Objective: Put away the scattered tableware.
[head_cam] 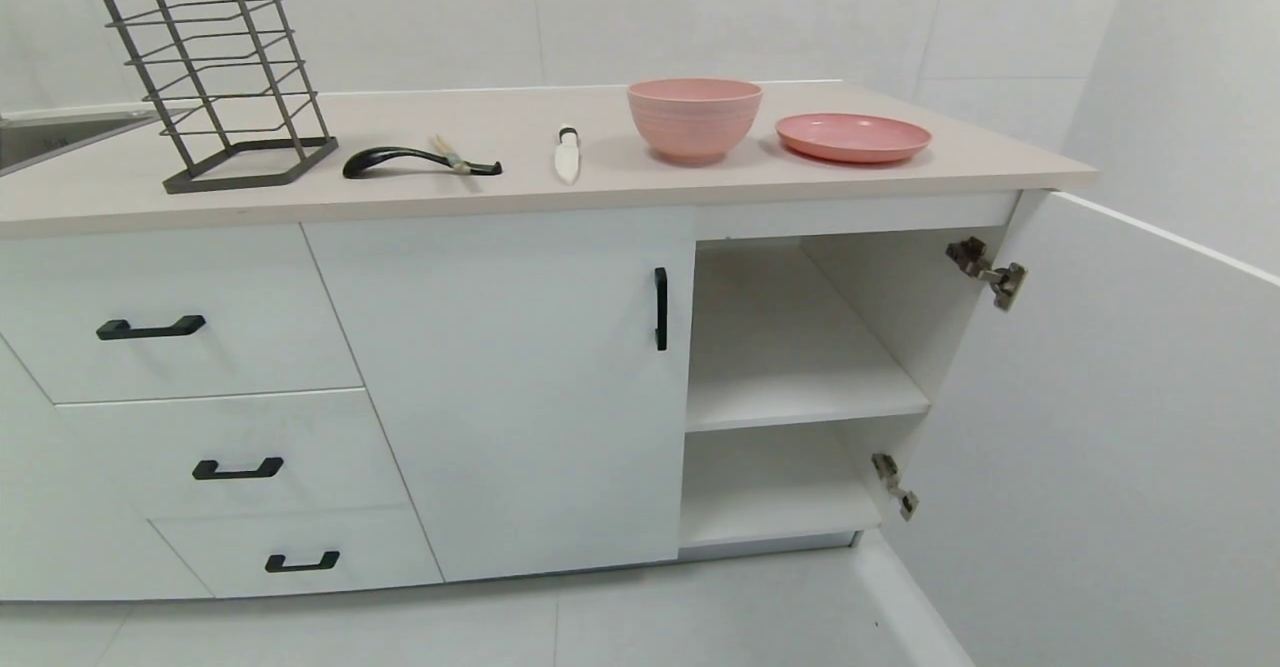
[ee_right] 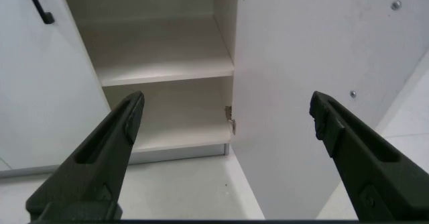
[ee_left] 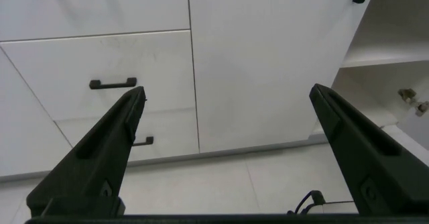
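The left gripper [ee_left: 228,93] and right gripper [ee_right: 226,96] both gape wide and empty, low before the white cabinet [head_cam: 500,387], well below the pink bowl [head_cam: 694,117], plate [head_cam: 852,136], knife [head_cam: 567,154] and black spoon [head_cam: 400,160] lying across the head view's upper part on the beige tabletop [head_cam: 980,162].

Pale beige surface [head_cam: 720,182], matt, with a faintly grained laminate look. A pink bowl [head_cam: 694,117] with fine ridges and a soft satin sheen, and a smooth pink plate [head_cam: 852,136], both looking like plastic. A glossy black spoon [head_cam: 400,160]. A smooth white knife [head_cam: 567,155]. A wire rack [head_cam: 210,67] of dark grey matt metal. The cabinet door [head_cam: 500,387] is smooth matt white, its handle [head_cam: 660,308] matt black, and a hinge [head_cam: 985,270] is dull bare metal. Wall tiles [head_cam: 700,7] are glossy white. The left gripper [ee_left: 228,90] and right gripper [ee_right: 226,96] have matt black jaws.
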Controlling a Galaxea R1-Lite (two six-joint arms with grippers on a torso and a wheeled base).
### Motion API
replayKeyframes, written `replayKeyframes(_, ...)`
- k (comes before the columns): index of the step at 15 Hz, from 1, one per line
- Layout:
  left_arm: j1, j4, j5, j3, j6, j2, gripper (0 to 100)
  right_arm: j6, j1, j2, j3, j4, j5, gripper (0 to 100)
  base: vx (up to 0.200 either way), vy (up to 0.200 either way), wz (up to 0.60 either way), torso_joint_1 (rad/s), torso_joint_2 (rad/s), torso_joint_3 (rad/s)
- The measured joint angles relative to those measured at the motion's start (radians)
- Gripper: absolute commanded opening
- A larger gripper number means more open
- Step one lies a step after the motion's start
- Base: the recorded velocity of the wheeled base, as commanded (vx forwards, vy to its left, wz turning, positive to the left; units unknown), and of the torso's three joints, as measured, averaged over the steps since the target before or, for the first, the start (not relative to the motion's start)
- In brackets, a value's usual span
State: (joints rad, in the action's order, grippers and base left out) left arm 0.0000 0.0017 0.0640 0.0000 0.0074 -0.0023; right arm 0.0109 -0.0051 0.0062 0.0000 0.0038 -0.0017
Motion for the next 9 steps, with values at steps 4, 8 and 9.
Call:
replayKeyframes(4,0.0,-0.002,0.0,0.0,-0.001,0.001,100,0.0,0.0,0.0,0.0,0.0,0.0,100,0.2,0.0,0.0,0.001,0.0,0.004)
replayKeyframes(8,0.0,-0.001,-0.002,0.0,0.0,0.001,100,0.001,0.0,0.0,0.0,-0.001,0.0,100,0.2,-0.2,0.0,0.005,0.0,0.002)
replayKeyframes(9,0.0,0.0,-0.001,0.0,0.0,0.001,100,0.001,0.0,0.0,0.0,-0.001,0.0,100,0.0,-0.2,0.0,0.002,0.0,0.007)
